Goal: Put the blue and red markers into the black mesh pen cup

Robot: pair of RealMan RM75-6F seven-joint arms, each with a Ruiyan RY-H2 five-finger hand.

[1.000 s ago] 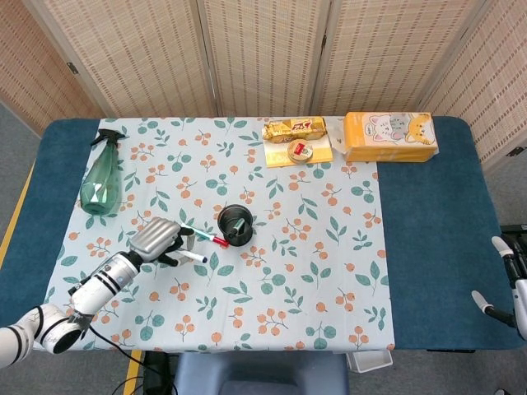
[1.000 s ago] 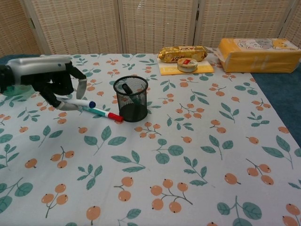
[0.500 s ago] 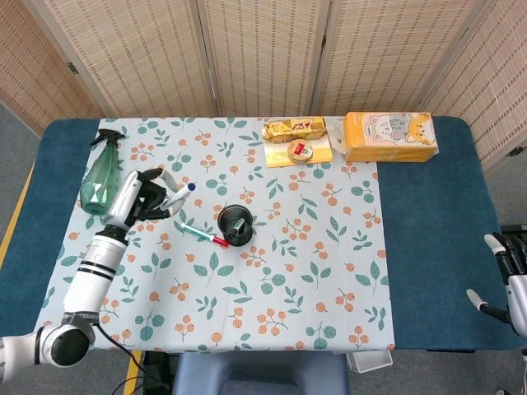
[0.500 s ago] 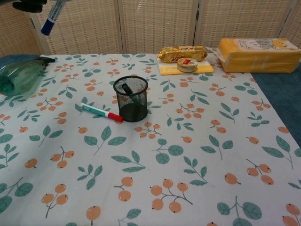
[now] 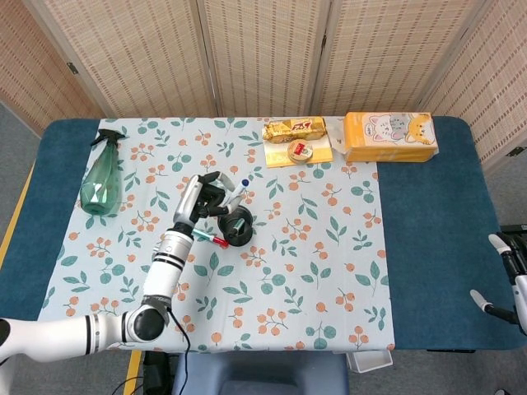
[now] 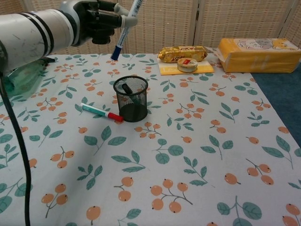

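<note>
Left robot hand (image 6: 96, 19) grips the blue-capped white marker (image 6: 124, 30) tilted, cap down. Black mesh pen cup (image 6: 130, 99) sits below it on the tabletop, red-capped marker (image 6: 101, 112) lying against the cup's base. Right robot hand (image 5: 508, 284) empty, fingers apart, far off.

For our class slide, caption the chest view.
Left hand holds blue marker above black mesh pen cup; red marker lies beside it.

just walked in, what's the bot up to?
The left hand holds the blue marker in the air above the black mesh pen cup, blue cap pointing down. The red marker lies on the tablecloth beside the cup. The right hand sits idle at the table's right edge.
</note>
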